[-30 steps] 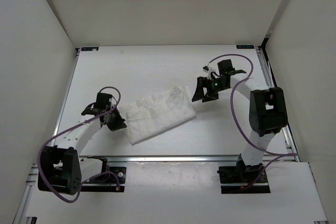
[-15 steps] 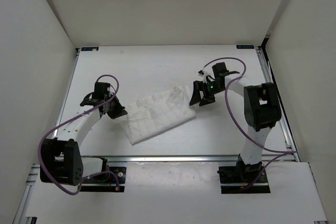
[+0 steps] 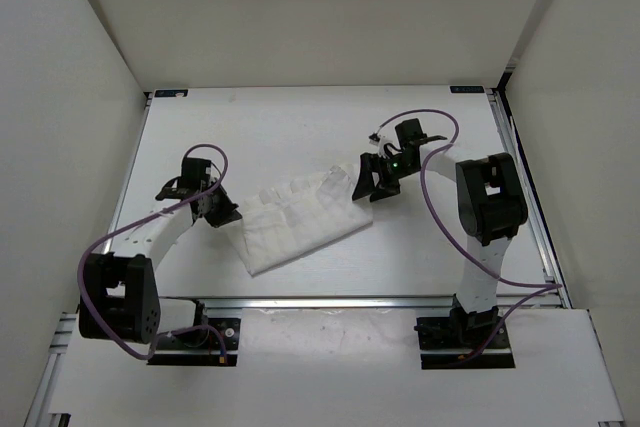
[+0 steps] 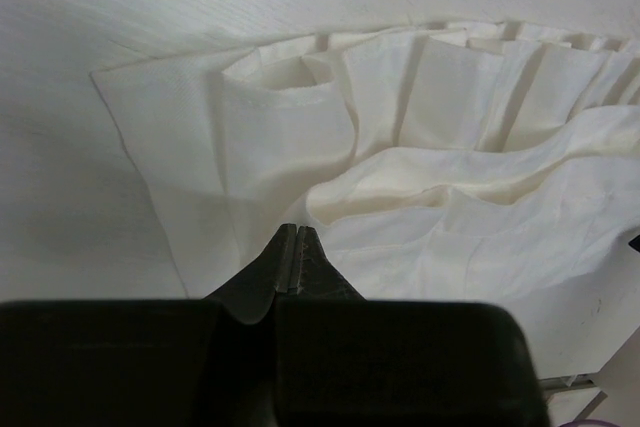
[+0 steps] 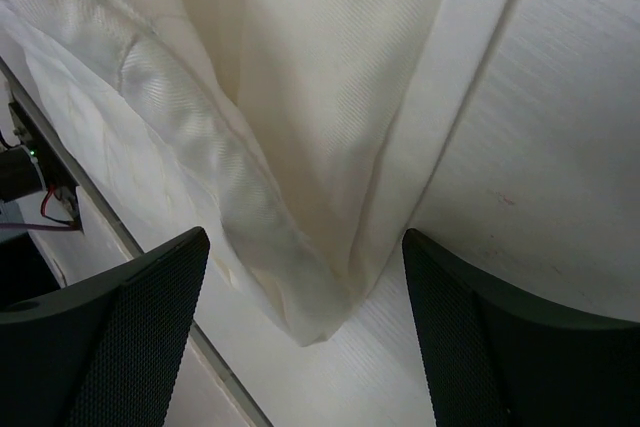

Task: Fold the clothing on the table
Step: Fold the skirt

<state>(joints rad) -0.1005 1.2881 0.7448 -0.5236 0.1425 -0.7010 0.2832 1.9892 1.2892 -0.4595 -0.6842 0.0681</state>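
The right gripper has slid leftward and now stands wide open astride the lower-right corner of the white clothing, which lies crumpled at mid-frame. The left gripper, fingers pressed together, has crept up to the clothing's left edge. A corner grab looks close.

You had the thin white creased fabric piece centred on the large flat white tabletop, left gripper at its left edge, right gripper at its lower-right corner.
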